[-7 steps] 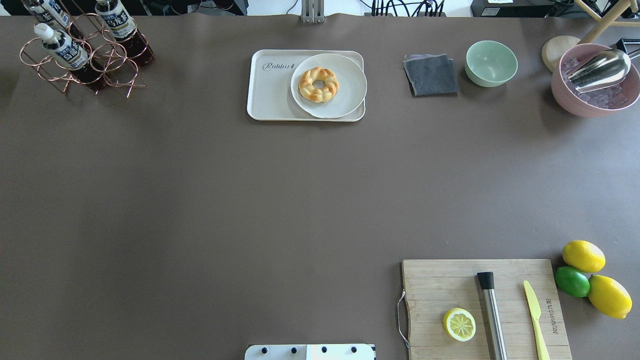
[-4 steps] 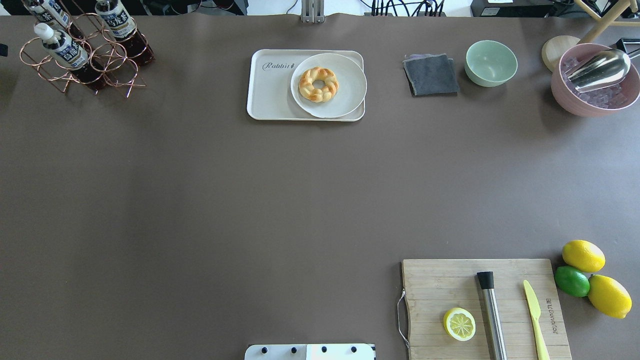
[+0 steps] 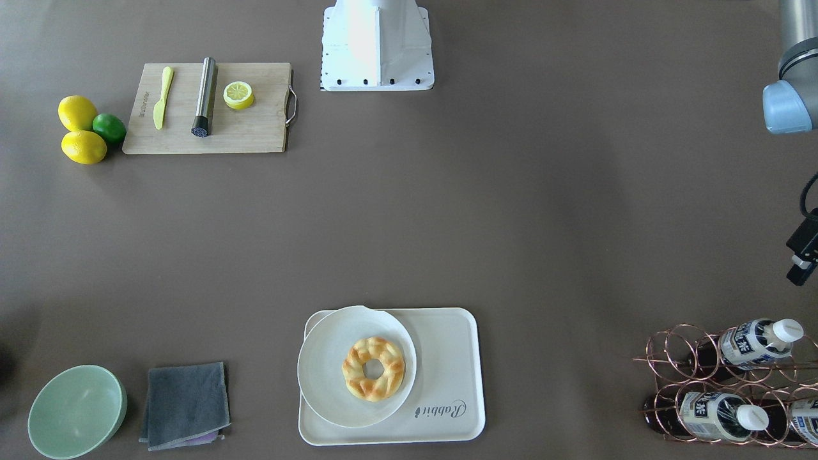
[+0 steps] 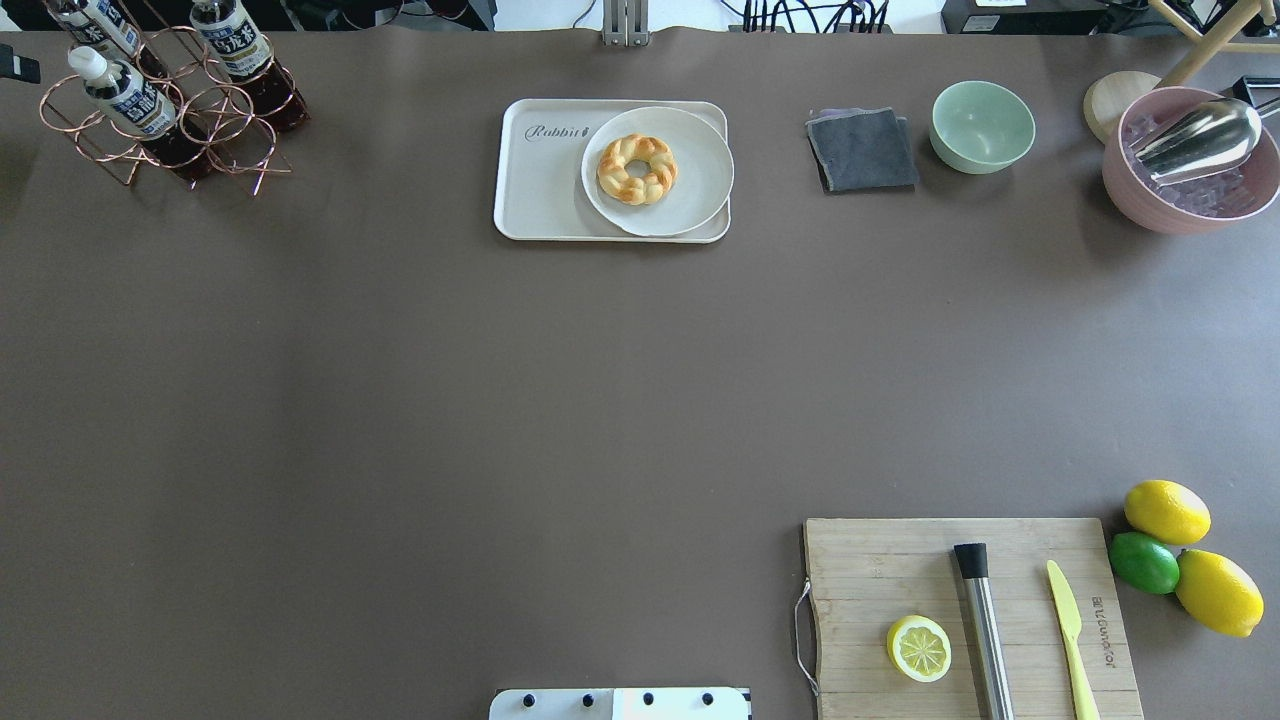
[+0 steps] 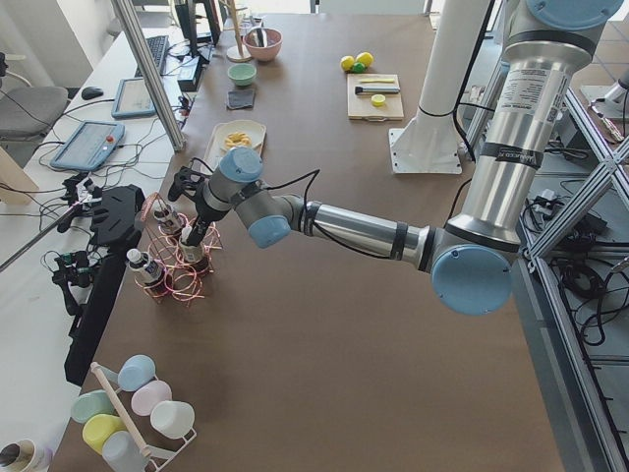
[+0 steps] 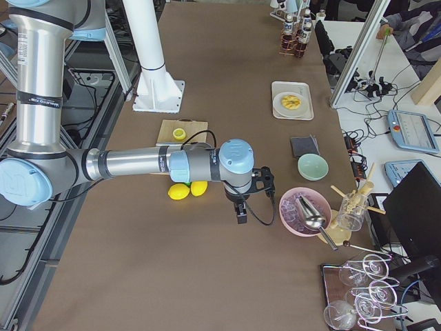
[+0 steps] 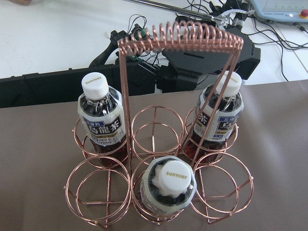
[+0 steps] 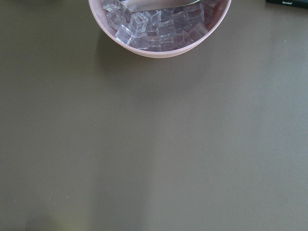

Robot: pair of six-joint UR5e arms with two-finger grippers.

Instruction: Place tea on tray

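Three alike tea bottles stand in a copper wire rack (image 4: 215, 140) at the table's far left. The tea bottle nearest me (image 7: 168, 185) fills the lower middle of the left wrist view; it also shows in the overhead view (image 4: 118, 92) and the front view (image 3: 757, 342). My left gripper (image 5: 194, 234) hangs just above the rack; I cannot tell whether it is open or shut. The cream tray (image 4: 540, 190) (image 3: 447, 383) lies at the far middle. My right gripper (image 6: 240, 215) hovers beside the pink ice bowl; I cannot tell whether it is open or shut.
A white plate (image 4: 690, 200) with a braided pastry ring (image 4: 637, 169) covers the tray's right half. A grey cloth (image 4: 862, 150), a green bowl (image 4: 982, 125) and a pink ice bowl (image 4: 1190, 170) stand far right. A cutting board (image 4: 880, 570) and citrus fruit (image 4: 1167, 511) lie near right.
A black part of my left arm has come into the overhead view's left edge beside the rack and moved toward the far side. Nothing on the table has moved.
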